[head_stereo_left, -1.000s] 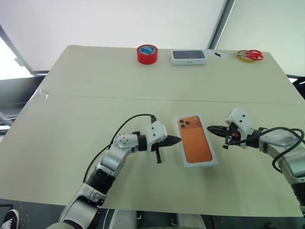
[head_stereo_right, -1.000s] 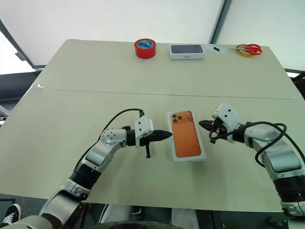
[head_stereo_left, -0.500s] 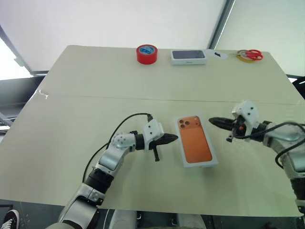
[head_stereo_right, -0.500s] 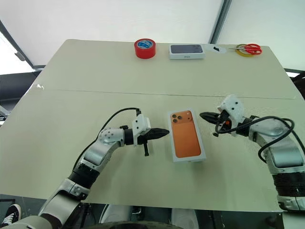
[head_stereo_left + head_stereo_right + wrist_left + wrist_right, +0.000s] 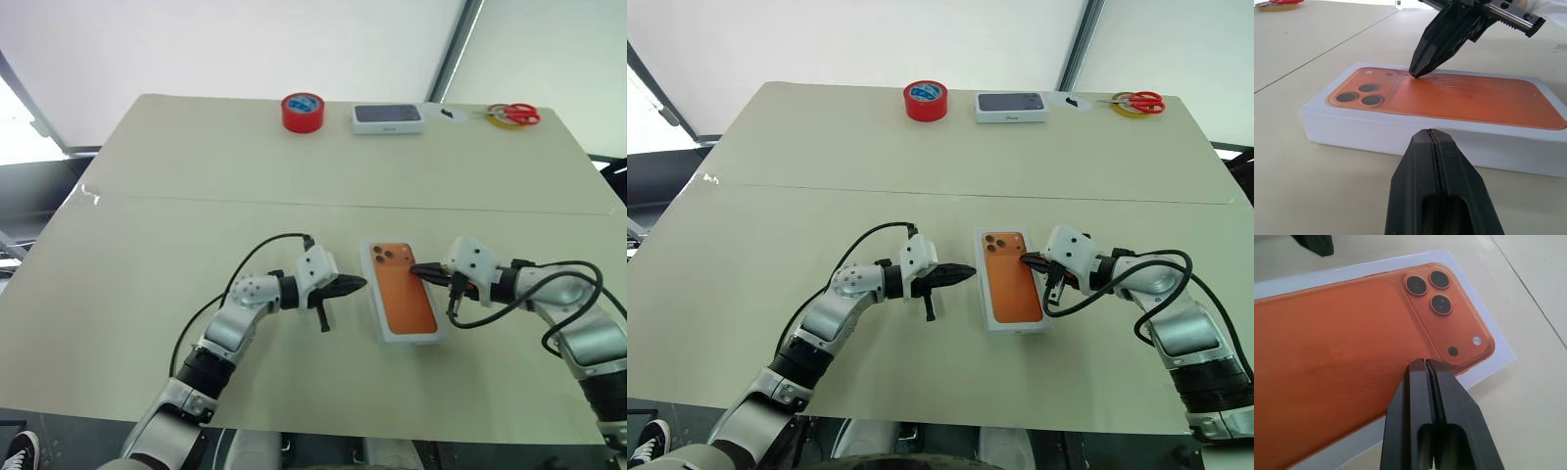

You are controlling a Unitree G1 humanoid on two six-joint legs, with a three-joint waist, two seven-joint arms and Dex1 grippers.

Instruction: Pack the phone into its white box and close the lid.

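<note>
Eye views: white box (image 5: 406, 338) holds the orange picture of the phone (image 5: 401, 294) on top; left gripper (image 5: 359, 286) closed, just beside box.
Left wrist: right gripper (image 5: 1415, 73) closed, tip touching the orange top.
Right wrist: box under closed fingers (image 5: 1415, 396).

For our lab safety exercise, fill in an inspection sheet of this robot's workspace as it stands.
Surface: beige table, seam across it.
Job's things: white box, orange phone face on top; real or printed, cannot tell.
Clutter: red tape roll, small dark-topped box, red scissors along the far edge.
Grippers: left gripper shut, beside the box, apart; right gripper shut, tip on the orange face.
Cables: black cable looping at each wrist.
Surroundings: white wall, dark pole.
</note>
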